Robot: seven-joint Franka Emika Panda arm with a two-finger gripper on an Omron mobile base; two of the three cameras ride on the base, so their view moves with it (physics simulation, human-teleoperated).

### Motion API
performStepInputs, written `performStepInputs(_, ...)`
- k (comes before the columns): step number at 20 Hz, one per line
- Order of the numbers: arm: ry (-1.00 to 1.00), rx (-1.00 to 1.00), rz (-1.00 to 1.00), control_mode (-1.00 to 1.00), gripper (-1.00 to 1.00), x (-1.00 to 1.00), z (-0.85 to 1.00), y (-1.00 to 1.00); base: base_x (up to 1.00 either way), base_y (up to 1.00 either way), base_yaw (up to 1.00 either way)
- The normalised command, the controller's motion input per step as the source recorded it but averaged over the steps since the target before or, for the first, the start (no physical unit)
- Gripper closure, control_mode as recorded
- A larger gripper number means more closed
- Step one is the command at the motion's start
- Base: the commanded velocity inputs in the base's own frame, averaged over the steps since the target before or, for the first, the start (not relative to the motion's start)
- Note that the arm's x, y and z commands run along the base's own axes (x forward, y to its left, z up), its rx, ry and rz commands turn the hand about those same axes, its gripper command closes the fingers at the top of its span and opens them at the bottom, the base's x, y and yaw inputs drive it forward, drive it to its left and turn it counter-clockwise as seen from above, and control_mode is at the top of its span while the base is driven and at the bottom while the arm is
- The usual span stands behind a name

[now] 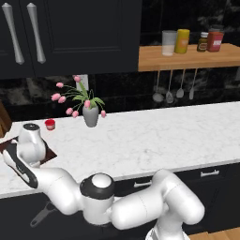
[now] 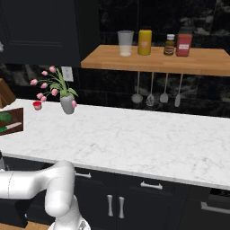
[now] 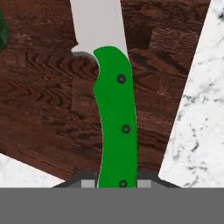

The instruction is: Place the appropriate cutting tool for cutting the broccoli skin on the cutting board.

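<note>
Saw a slim knife (image 3: 114, 122) with a smooth bright green handle, gently curved, with three small dark rivets along it, and a pale silvery flat blade. Found it over the cutting board (image 3: 43, 96), a dark reddish-brown wooden rectangle with clear wavy grain. Noted white marble worktop (image 3: 201, 109) with thin grey veins on two sides of the board.

In the hand view, found the end effector (image 3: 116, 183) at the rear end of the handle, one dark tip pressed against each side, so closed on the knife. Blade pointed away from the tips, across the board.

In the right base view, saw the knife (image 2: 11, 126) lying low along the board (image 2: 19, 114), just beside the broccoli (image 2: 5, 117), a rounded dark green lump. Could not tell whether the blade touched the wood.
</note>
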Motion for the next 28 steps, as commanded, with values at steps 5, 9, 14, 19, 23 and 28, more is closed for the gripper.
performStepInputs(5, 0.0, 0.0, 0.0, -1.0, 1.0, 0.2, -0.19, 0.05, 0.0, 0.0, 0.0)
performStepInputs(9, 0.0, 0.0, 0.0, -1.0, 1.0, 0.04, -0.25, 0.01, 0.0, 0.0, 0.0)
performStepInputs(14, 0.0, 0.0, 0.0, -1.0, -1.0, 0.07, -0.33, 0.05, 0.0, 0.0, 0.0)
performStepInputs(19, 0.0, 0.0, 0.0, -1.0, -1.0, 0.0, -0.19, 0.0, 0.0, 0.0, 0.0)
performStepInputs(23, 0.0, 0.0, 0.0, -1.0, -1.0, -0.08, 0.0, 0.08, 0.0, 0.0, 0.0)
performStepInputs(28, 0.0, 0.0, 0.0, -1.0, -1.0, -0.41, 0.23, 0.03, 0.0, 0.0, 0.0)
